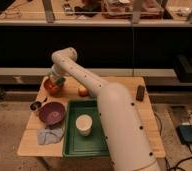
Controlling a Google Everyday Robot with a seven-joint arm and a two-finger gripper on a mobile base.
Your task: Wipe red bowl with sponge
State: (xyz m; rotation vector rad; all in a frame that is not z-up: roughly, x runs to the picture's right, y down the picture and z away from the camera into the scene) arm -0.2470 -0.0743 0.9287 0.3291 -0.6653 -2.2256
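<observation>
The red bowl (50, 89) sits at the table's back left corner, small and orange-red. My gripper (56, 81) hangs right over the bowl's far right side and covers part of its rim. A small teal patch under the gripper's end may be the sponge (59, 80), but I cannot tell it apart from the gripper. The white arm (84, 75) arches in from the lower right across the table.
A purple bowl (51, 114) stands in front of the red bowl, with a pale blue rag (49, 135) below it. A green tray (71, 142) holds a white cup (83, 125). An orange fruit (82, 91), a small dark cup (36, 105) and a dark object (140, 92) also sit on the table (144, 120).
</observation>
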